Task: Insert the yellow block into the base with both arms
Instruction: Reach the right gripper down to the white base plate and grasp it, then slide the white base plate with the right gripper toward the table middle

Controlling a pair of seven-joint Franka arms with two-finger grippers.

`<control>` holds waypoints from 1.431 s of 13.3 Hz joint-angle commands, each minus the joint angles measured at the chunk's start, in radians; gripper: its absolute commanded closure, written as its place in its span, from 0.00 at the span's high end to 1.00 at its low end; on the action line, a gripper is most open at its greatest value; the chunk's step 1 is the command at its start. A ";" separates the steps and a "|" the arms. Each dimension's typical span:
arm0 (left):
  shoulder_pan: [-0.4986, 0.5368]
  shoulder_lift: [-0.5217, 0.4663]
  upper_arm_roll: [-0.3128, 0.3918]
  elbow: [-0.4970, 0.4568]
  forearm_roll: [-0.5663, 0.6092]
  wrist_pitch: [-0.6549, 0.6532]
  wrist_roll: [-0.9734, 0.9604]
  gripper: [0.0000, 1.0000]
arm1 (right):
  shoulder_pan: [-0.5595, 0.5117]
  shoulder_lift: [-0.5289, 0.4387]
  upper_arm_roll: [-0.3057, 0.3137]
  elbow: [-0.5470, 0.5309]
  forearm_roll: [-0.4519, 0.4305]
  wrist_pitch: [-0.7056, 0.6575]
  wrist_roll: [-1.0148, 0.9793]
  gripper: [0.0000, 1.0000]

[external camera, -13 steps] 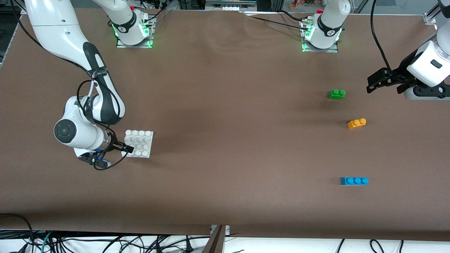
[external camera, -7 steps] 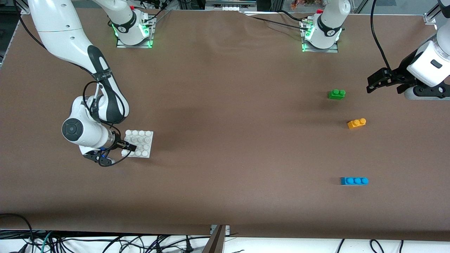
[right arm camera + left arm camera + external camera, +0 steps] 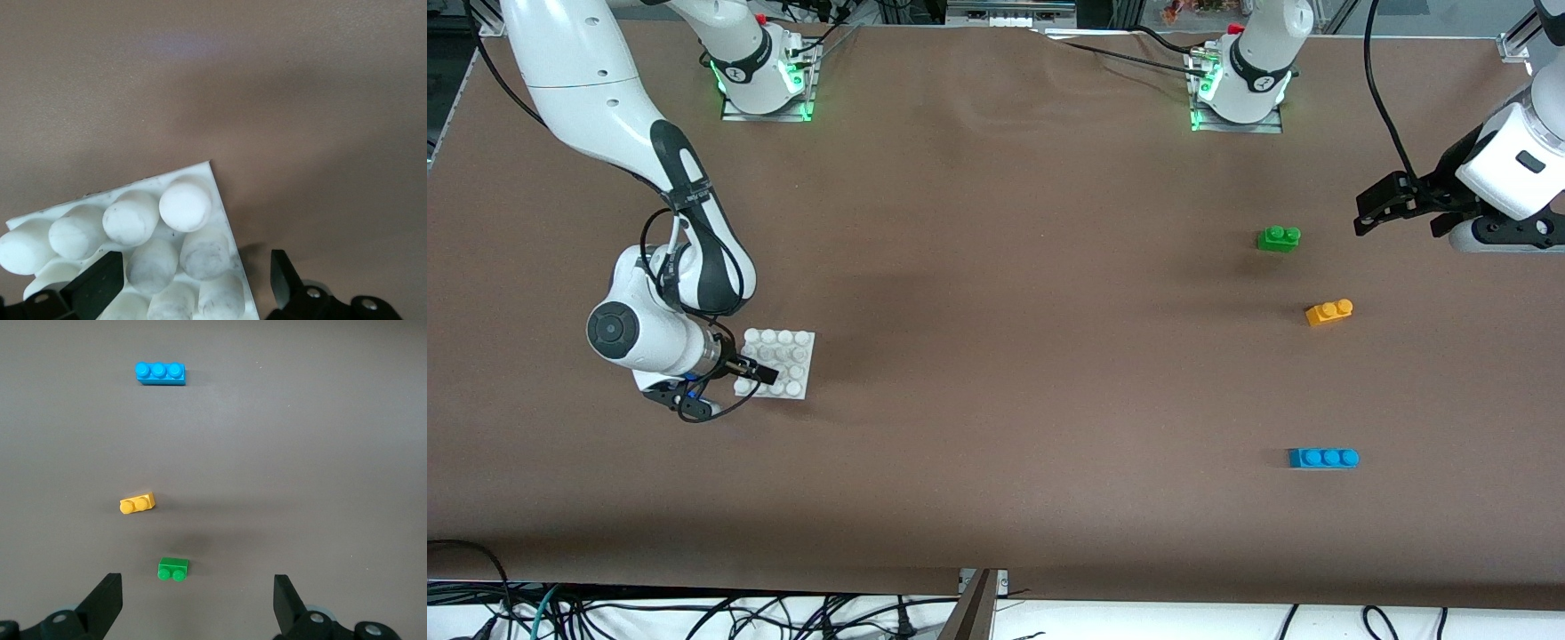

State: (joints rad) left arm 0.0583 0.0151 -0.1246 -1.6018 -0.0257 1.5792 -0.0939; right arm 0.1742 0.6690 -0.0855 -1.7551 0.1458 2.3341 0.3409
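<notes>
The white studded base (image 3: 791, 357) lies flat toward the right arm's end of the table. My right gripper (image 3: 752, 372) is low at the base's edge, open; in the right wrist view one finger (image 3: 99, 281) is over the studs of the base (image 3: 185, 204) and the other is just outside its edge. The yellow block (image 3: 1328, 312) lies on the table toward the left arm's end, between a green brick (image 3: 1279, 238) and a blue brick (image 3: 1323, 458). My left gripper (image 3: 1371, 212) hangs open and empty in the air above that end; its wrist view shows the yellow block (image 3: 137, 503).
The green brick (image 3: 173, 569) is farther from the front camera than the yellow block, the longer blue brick (image 3: 160, 373) nearer. Brown cloth covers the table (image 3: 1005, 356). The two arm bases (image 3: 765, 80) stand along the edge farthest from the front camera.
The right arm's wrist has shifted a little toward the base, bringing its fingers slightly farther over the plate. The left arm and the bricks have not moved.
</notes>
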 commanded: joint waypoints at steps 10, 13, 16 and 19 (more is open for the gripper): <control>-0.005 0.008 0.005 0.023 -0.010 -0.013 0.017 1.00 | 0.016 0.004 0.076 -0.029 0.069 0.053 -0.056 0.69; -0.005 0.008 0.005 0.023 -0.010 -0.013 0.017 1.00 | 0.048 0.006 0.081 -0.038 0.069 0.097 -0.053 0.69; -0.005 0.008 0.005 0.023 -0.010 -0.013 0.017 1.00 | 0.086 0.012 0.081 -0.038 0.069 0.125 -0.040 0.69; -0.005 0.008 0.005 0.023 -0.010 -0.013 0.017 1.00 | 0.129 0.026 0.079 -0.038 0.069 0.151 0.021 0.70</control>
State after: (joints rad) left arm 0.0583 0.0151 -0.1246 -1.6018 -0.0257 1.5792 -0.0939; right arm 0.2704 0.6698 -0.0101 -1.7735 0.1871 2.4385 0.3312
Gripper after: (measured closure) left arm 0.000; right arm 0.304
